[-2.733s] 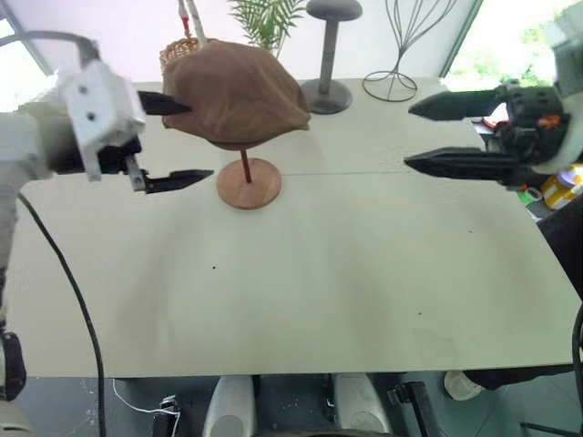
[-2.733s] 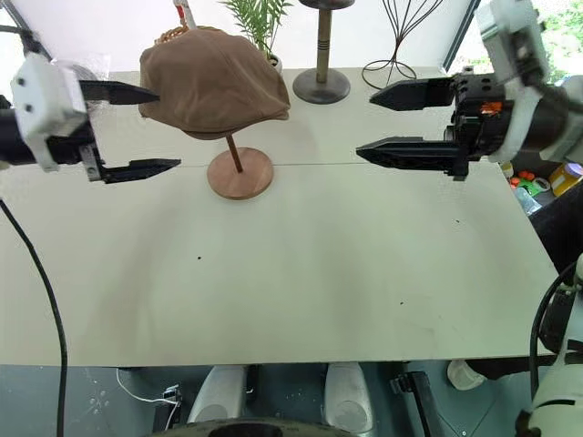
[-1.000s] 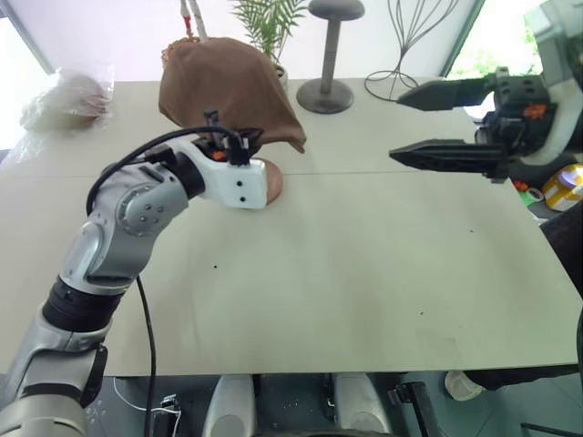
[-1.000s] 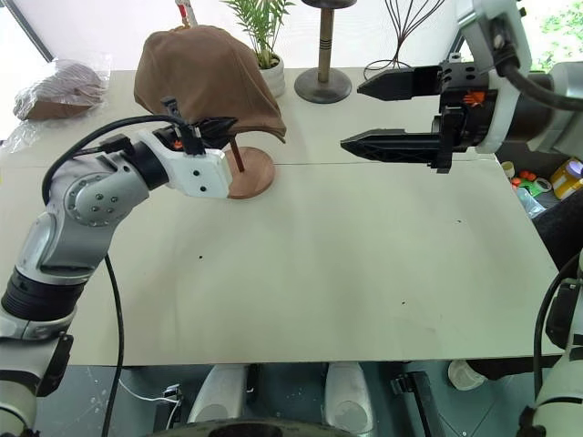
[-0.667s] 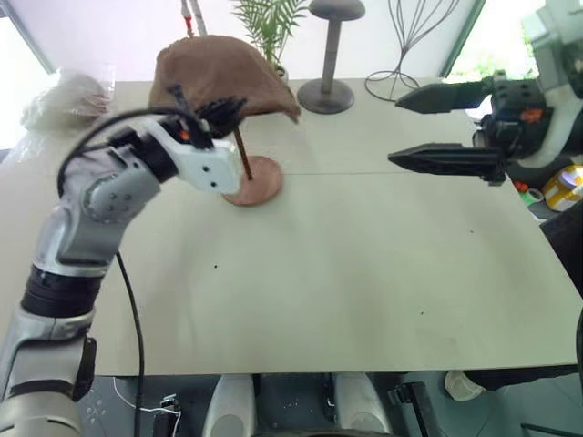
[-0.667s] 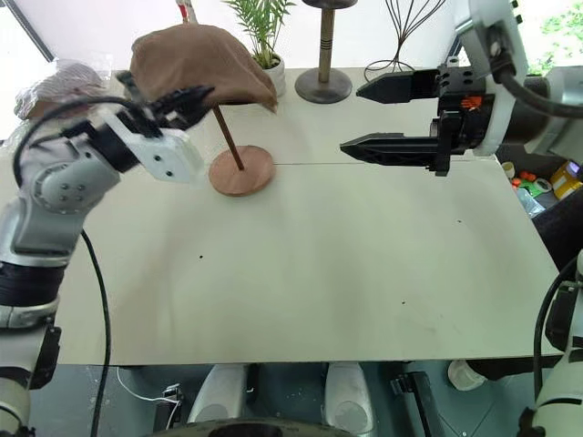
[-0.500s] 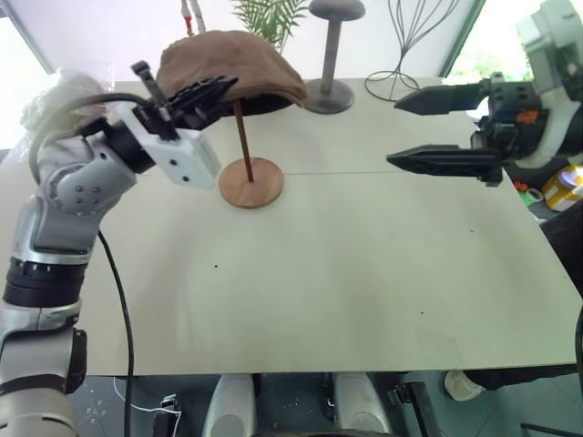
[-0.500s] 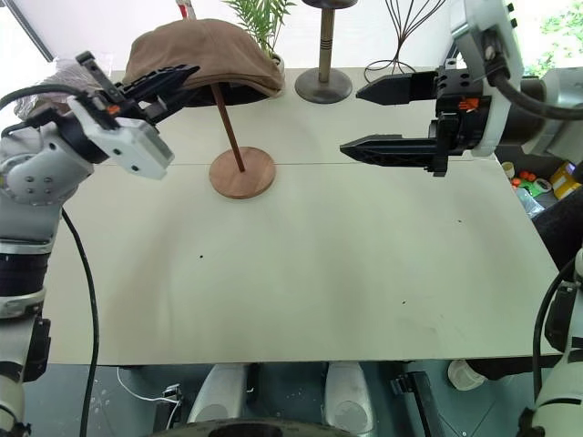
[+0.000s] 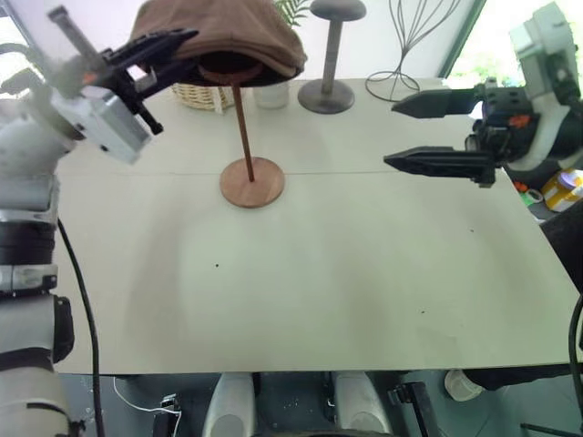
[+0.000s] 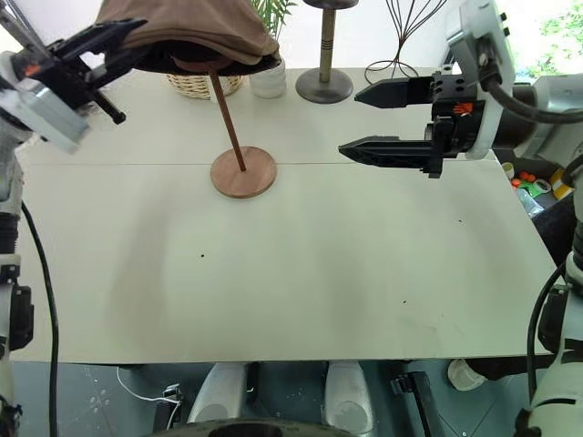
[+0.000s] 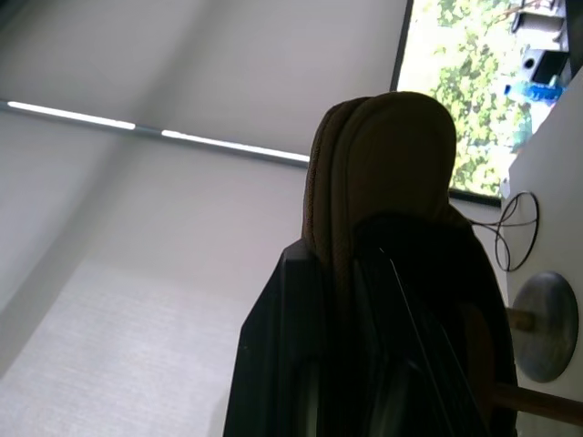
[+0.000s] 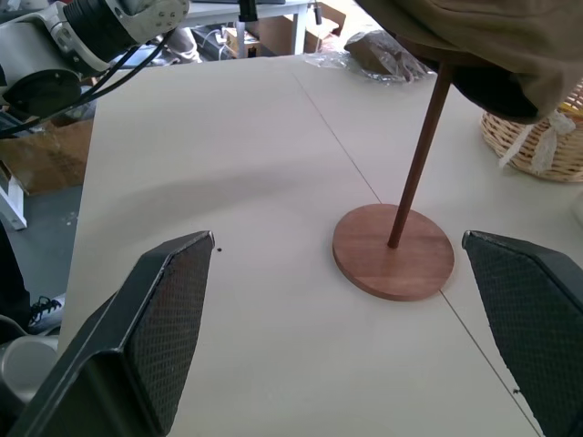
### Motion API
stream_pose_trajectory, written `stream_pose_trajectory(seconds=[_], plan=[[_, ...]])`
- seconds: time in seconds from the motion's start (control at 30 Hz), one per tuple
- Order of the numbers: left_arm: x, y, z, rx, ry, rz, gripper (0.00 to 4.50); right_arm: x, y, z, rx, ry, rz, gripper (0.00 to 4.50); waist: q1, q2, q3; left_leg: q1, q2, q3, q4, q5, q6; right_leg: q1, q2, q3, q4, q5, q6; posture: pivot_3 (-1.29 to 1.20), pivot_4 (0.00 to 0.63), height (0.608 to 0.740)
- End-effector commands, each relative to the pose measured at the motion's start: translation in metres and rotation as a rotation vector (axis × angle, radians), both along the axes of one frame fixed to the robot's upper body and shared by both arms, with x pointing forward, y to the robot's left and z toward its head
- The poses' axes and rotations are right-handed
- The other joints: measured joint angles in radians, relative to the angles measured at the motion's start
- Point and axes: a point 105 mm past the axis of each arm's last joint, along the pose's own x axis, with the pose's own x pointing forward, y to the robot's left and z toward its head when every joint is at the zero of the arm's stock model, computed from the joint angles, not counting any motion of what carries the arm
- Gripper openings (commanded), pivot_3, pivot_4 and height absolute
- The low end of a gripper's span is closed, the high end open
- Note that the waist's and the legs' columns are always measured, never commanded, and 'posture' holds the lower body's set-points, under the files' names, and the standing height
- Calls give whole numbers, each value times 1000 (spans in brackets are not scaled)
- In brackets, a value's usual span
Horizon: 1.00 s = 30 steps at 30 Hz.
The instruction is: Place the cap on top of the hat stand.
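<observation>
The brown cap point(image 9: 228, 27) lies over the flat disc top of the reddish-brown hat stand point(image 9: 252, 181), whose thin rod leans slightly and whose round base rests on the table point(image 9: 364, 273). My left gripper point(image 9: 189, 47) is up at the cap's left side, shut on its edge. In the left wrist view the cap point(image 11: 383, 155) stands pinched between the dark fingers. My right gripper point(image 9: 390, 135) hovers to the right of the stand, open and empty, pointing left toward it. The right wrist view has the stand's base point(image 12: 393, 250) between its two fingers, with the cap point(image 12: 492, 45) above it.
A dark grey mushroom-topped stand point(image 9: 330, 55) and a thin black wire stand point(image 9: 410, 45) stand at the table's far edge. A wicker basket point(image 9: 202, 93) and a white plant pot point(image 9: 271, 94) sit behind the hat stand. A clear plastic bag point(image 12: 392, 59) lies at the far left.
My left gripper has risen with the cap's edge. The cap, earlier drooping over the rod, is now tilted up at its left side. The right arm has kept still.
</observation>
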Motion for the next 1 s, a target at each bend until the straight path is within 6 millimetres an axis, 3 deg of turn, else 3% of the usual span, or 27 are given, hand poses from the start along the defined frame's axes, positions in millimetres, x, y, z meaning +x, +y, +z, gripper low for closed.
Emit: stream_pose_trajectory(seconds=[0.03,0.3,0.53,0.57,0.63,0.8,1.0], plan=[[-4,4,1,39,-7,-50,19,-2,-3,9,-3,-42,-5,4500,0,0,0,0,0,0,0,0,0,0,0,0,0,0,0,0,150,728],[11,12,-38,126,108,-75,19,-9,-3,15,-36,-51,-2,4500,0,0,0,-1,0,0,1,0,0,0,0,0,0,0,0,0,150,728],[18,19,-49,137,135,-55,19,-18,-3,30,11,-47,14,4500,-2,0,0,-1,0,0,1,0,0,0,0,0,0,0,0,0,150,728],[18,19,-50,135,141,-56,886,-19,-2,30,13,-46,14,4500,-2,0,0,-1,0,0,1,0,0,0,0,0,0,0,0,0,150,728],[17,21,-52,134,150,-58,1723,-18,-3,30,15,-43,11,4500,-1,0,0,-1,0,0,1,0,0,0,0,0,0,0,0,0,150,728],[14,30,-56,136,170,-28,4347,-15,-1,28,19,-40,8,4500,-2,0,0,-1,0,0,1,0,0,0,0,0,0,0,0,0,150,728],[2,48,-68,131,223,44,4468,-11,3,28,27,-44,30,4500,-7,0,0,-1,1,0,0,0,0,-1,0,0,0,0,0,0,150,728]])
